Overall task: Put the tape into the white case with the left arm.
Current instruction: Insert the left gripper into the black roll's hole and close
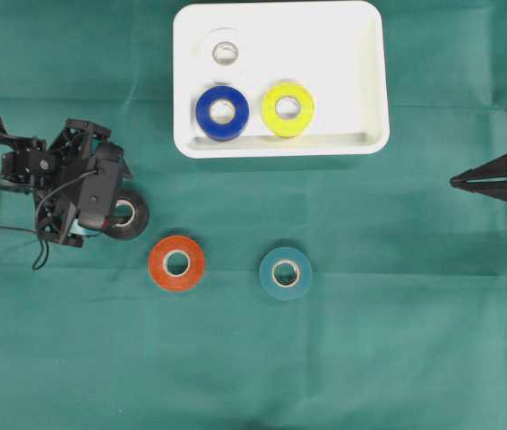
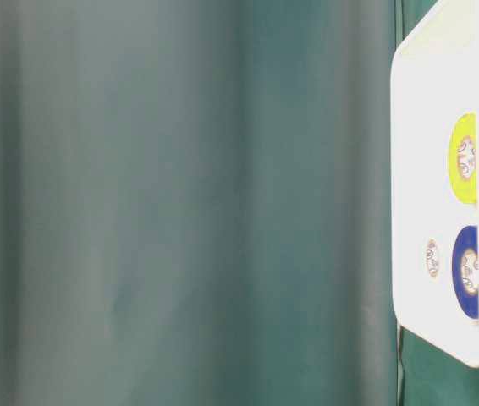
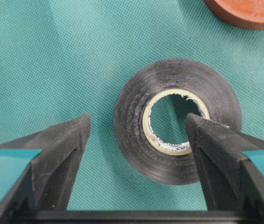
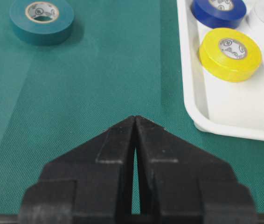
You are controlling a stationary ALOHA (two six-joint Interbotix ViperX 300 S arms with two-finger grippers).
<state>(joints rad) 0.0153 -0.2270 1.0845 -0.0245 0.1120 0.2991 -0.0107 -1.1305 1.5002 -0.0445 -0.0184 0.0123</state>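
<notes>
**Between the jaws: black tape lines up for the grab**

Down at the left edge of the green cloth surface [image 1: 343, 358], your left gripper [image 3: 136, 126] has its jaws spread wide over the black roll of electrical tape [image 3: 177, 120]. It lies flat, hole up. One finger sits clear of its outer wall, the other looks to hang over the core, so the pinch would take one side of the ring; nothing is gripped yet.

Your left arm is far nearer than the right gripper [image 4: 135, 120], whose jaws are pressed shut and empty.

Up top, the large shallow white plastic case [image 1: 368, 143] already holds white [image 1: 224, 50], blue [image 1: 222, 112] and yellow [image 1: 287, 108] rolls. Orange [image 1: 177, 262] and teal [image 1: 286, 272] rolls wait outside.
</notes>
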